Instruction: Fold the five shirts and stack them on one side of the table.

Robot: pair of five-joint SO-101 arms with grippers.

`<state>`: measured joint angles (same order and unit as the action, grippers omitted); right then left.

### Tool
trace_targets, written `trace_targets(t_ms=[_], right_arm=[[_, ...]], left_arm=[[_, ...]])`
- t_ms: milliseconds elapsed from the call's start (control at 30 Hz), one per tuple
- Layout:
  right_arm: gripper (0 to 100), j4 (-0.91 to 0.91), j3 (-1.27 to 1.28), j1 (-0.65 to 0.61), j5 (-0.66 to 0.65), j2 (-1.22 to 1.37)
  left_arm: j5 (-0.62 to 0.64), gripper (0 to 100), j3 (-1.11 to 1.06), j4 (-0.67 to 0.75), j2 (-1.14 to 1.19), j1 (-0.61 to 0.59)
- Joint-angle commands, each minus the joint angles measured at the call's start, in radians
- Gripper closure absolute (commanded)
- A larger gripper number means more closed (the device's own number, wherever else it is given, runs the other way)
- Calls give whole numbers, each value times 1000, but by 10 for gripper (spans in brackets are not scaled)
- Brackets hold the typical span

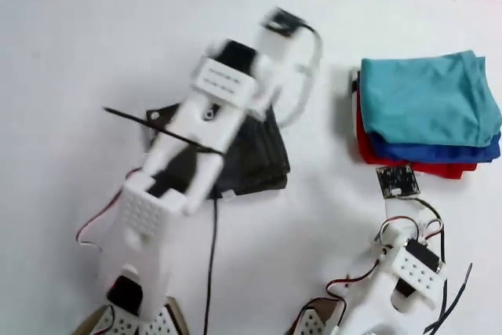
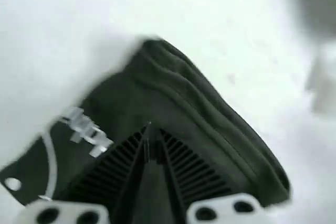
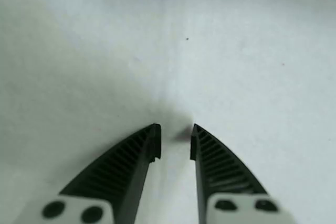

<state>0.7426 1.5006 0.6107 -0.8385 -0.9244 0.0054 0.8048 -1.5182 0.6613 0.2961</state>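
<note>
My left gripper (image 2: 148,132) has its fingers pressed together over the folded dark shirt (image 2: 210,114). My right gripper (image 3: 176,140) is a little apart above the white table (image 3: 210,35).

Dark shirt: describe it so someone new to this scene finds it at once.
On the white table, look mid-table, left of the stack of coloured shirts. The dark shirt lies folded alone beneath the left arm, the only near-black one and not stacked.
</note>
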Motion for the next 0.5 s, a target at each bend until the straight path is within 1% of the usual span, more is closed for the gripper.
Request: trace_targets(t_ms=[0,133,233,333,467], right_arm=[[901,-24,2,5,6,-18],[901,-24,2,5,6,-18],[901,-24,2,5,8,-18],[901,-27,2,5,37,-18],[901,-27,2,5,41,-18]], left_arm=[[-8,973,8,103,21,-72],[-11,973,8,195,94,-83],[-63,973,8,235,146,-68],[-72,973,8,270,207,-71],[-98,973,8,328,287,-104]])
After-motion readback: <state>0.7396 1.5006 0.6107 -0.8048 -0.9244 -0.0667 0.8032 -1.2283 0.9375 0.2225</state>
